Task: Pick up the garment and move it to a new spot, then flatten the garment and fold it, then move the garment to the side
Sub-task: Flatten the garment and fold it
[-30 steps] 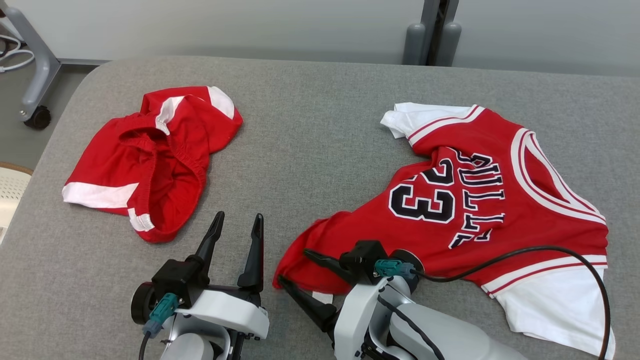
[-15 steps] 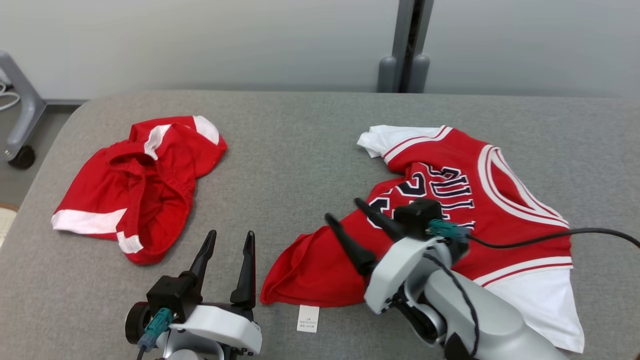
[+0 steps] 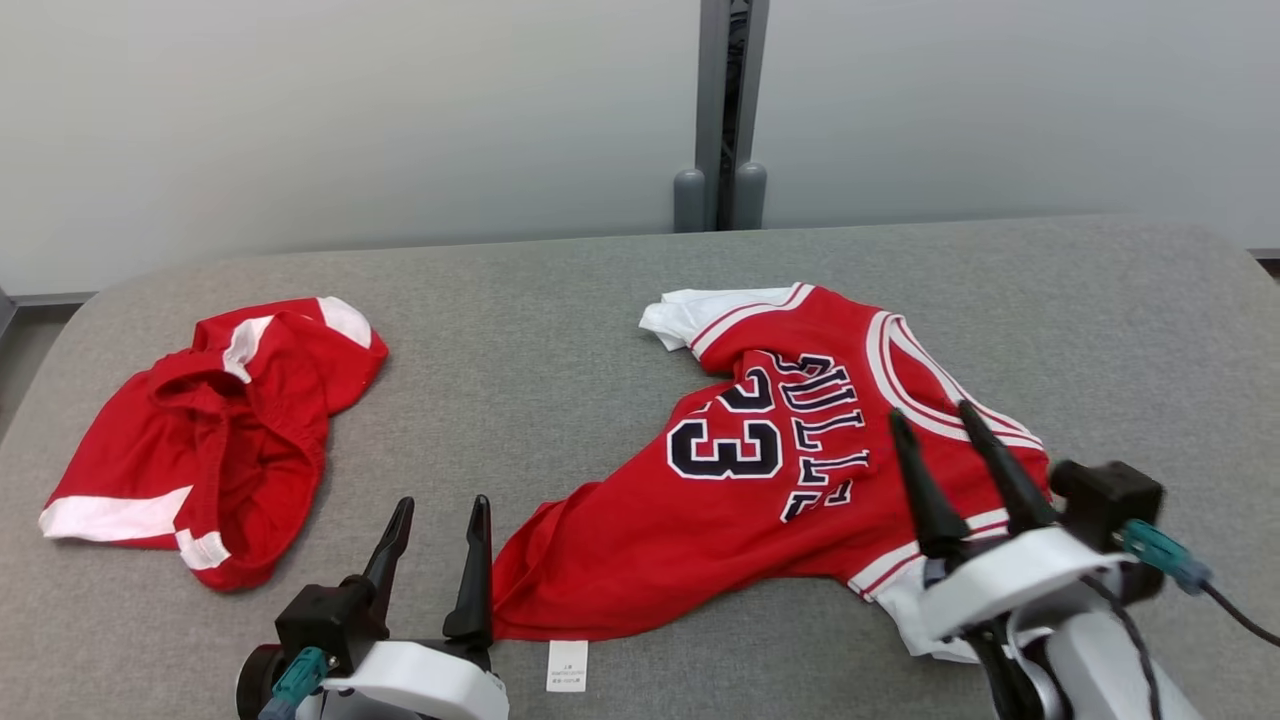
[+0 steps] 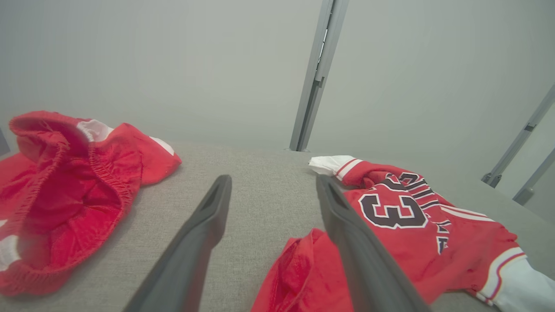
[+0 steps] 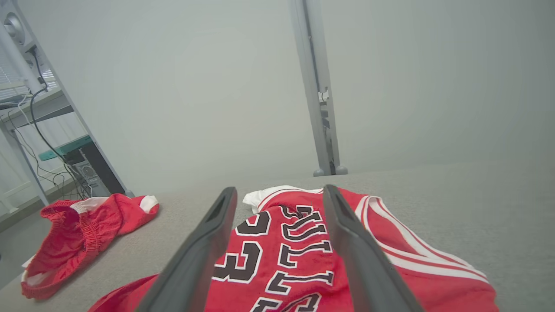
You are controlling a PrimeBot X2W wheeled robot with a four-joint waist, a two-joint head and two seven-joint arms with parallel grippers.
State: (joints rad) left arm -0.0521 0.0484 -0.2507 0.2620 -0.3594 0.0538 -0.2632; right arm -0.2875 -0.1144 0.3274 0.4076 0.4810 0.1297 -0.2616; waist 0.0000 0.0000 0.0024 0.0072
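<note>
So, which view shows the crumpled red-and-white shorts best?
The head view: the red-and-white shorts lie whole there. The left wrist view crops them at its edge; the right wrist view shows them small.

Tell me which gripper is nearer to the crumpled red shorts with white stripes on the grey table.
Left. The left gripper hovers open between the red shorts and the red number-23 jersey. The right gripper hovers open over the jersey's far right side.

Ahead of the left gripper point(image 3: 443, 500), a broad strip of bare grey felt tabletop point(image 3: 540, 380) runs clear to the pale panel wall point(image 3: 350, 120). Crumpled red shorts with white trim point(image 3: 210, 430) bound the strip on that gripper's left. A rumpled red jersey with white sleeves point(image 3: 760, 500) lies just to its right and spreads beneath the right gripper point(image 3: 931, 410).
</note>
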